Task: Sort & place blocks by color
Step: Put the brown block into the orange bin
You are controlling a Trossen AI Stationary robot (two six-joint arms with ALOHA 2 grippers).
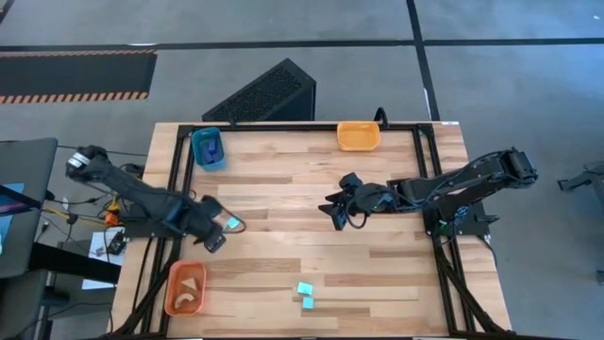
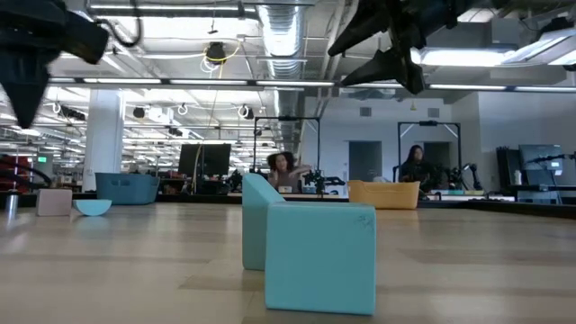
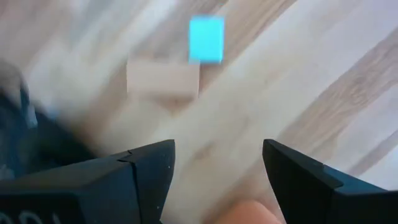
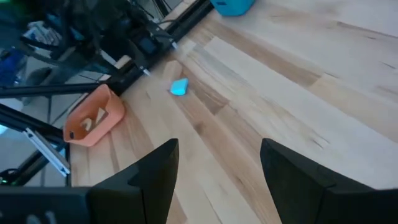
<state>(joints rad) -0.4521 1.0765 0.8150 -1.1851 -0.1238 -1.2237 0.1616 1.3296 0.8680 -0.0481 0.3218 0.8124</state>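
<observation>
Three trays: teal tray, yellow-orange tray, orange tray. Loose cyan blocks on the table: three. Two pale pieces in the orange tray.

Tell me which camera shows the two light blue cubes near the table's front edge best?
The low view: the cyan cubes sit right before the lens, one partly behind the other, apparently touching. The high view shows them small but clearly placed, near the front edge. Neither wrist view shows this pair; both catch only the same single cyan block elsewhere.
</observation>
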